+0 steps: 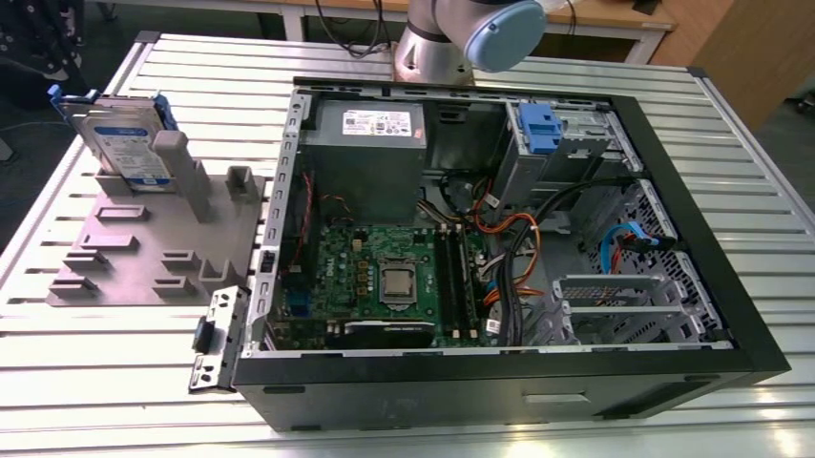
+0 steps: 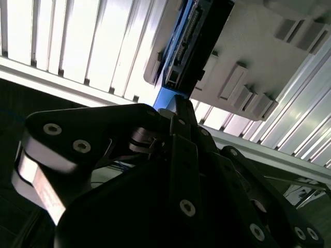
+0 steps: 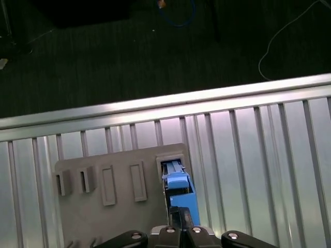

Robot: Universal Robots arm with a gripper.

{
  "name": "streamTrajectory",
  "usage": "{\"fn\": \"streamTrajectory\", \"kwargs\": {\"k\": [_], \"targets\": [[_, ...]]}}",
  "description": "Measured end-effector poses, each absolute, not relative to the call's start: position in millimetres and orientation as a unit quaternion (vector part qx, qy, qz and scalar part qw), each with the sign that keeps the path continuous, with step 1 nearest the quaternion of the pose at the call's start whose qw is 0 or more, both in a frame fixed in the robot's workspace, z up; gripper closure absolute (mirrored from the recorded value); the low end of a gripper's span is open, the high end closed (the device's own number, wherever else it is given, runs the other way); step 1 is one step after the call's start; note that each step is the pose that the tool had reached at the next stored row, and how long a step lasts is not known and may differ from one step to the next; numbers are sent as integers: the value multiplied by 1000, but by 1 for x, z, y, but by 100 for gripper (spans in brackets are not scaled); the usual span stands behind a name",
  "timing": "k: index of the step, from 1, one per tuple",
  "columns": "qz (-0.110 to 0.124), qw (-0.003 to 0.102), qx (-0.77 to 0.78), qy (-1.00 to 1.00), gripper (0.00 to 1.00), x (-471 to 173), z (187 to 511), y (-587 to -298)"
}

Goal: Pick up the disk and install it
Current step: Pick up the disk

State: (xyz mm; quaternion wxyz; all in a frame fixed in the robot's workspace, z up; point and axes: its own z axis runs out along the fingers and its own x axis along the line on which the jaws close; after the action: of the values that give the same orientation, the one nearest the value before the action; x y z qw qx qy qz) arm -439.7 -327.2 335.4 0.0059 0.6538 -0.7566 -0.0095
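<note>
The disk (image 1: 124, 138), silver with a white-and-blue label and a blue carrier, stands upright in a slot at the far end of the grey holder block (image 1: 147, 253), on the exterior view's left. In the first wrist view the disk's blue top edge (image 3: 178, 187) rises from the holder (image 3: 114, 206), with my gripper (image 3: 178, 216) just above it. In the second wrist view the disk's connector edge (image 2: 192, 39) lies close in front of my gripper (image 2: 174, 103). Whether the gripper touches the disk cannot be told.
An open black computer case (image 1: 713, 277) lies on the slatted metal table (image 1: 102, 363), showing the motherboard (image 1: 382, 277), a grey power-supply box (image 1: 369, 134) and a drive bay with a blue latch (image 1: 540, 129). The arm's base (image 1: 440, 48) stands behind the case.
</note>
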Motion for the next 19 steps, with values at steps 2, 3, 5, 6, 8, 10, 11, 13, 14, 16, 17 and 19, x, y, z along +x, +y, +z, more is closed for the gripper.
{"fn": "streamTrajectory", "kwargs": {"k": [2, 3, 5, 6, 8, 10, 11, 13, 14, 16, 17, 19], "targets": [[-9, 6, 659, -752, 83, -440, 335, -327], [-9, 6, 661, -751, 83, -440, 335, -326], [-9, 6, 662, -749, 71, -441, 335, -326], [-9, 6, 663, -749, 71, -442, 335, -326], [-9, 6, 665, -747, 59, -443, 334, -326], [-9, 6, 667, -745, 59, -444, 333, -326], [-9, 6, 669, -743, 53, -445, 333, -326], [-9, 6, 671, -741, 53, -446, 331, -325], [-9, 6, 672, -740, 53, -446, 330, -325], [-9, 6, 674, -739, 53, -446, 329, -324], [-9, 6, 675, -738, 53, -446, 329, -323], [-9, 5, 677, -736, 53, -446, 328, -322]]}}
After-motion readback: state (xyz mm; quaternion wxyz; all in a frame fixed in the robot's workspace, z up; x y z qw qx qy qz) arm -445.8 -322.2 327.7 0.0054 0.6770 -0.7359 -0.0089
